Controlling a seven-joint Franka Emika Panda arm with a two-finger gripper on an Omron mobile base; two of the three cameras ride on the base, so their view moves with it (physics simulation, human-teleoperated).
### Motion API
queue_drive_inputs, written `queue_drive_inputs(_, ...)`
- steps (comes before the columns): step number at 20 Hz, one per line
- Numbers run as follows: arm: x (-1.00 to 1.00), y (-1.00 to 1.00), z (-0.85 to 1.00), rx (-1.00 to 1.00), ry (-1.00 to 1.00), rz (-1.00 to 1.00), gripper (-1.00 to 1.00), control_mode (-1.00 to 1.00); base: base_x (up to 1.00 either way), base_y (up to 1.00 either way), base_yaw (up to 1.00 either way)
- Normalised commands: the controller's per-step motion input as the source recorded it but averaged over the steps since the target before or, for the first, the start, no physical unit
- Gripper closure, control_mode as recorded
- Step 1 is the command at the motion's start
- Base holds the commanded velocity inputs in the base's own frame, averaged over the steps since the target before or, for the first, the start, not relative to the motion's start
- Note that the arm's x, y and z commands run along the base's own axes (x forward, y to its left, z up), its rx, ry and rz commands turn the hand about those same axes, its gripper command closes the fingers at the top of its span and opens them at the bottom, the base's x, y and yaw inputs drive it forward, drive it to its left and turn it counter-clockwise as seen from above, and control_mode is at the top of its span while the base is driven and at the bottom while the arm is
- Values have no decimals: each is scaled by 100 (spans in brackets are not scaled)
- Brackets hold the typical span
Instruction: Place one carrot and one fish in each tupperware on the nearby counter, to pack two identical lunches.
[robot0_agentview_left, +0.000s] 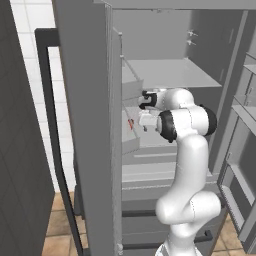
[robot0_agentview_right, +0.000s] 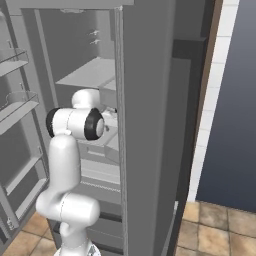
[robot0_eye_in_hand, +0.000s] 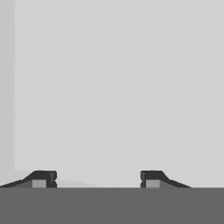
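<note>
Arm reaching into an open fridge, its hand deep at the left side of the middle shelf. In the hand view the gripper faces a bare pale grey wall; its two dark fingertips stand well apart with nothing visible between them, so the hand reads as fairly wide and empty, though whether it is partway through closing cannot be told from the pictures. In the left base view a small red thing, possibly the red fish or a carrot, lies just beside the hand near the shelf's left edge; it is too small to identify. The trays to be packed are not in sight here.

Risks, as judged: the fingers may close on air, since no food lies between them; the hand may nudge the red thing further back or off the shelf.
</note>
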Motion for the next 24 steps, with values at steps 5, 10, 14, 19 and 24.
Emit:
queue_drive_inputs(5,-25,-7,-7,0,1,0,-100,-100,0,0,0)
queue_drive_inputs(10,-12,4,0,0,0,0,-100,-100,0,0,0)
queue_drive_inputs(14,-6,3,0,0,-5,0,-100,-100,0,0,0)
queue_drive_inputs(19,0,24,12,0,-12,0,-100,-100,0,0,0)
queue_drive_inputs(24,0,44,16,0,-15,0,-100,-100,0,0,0)
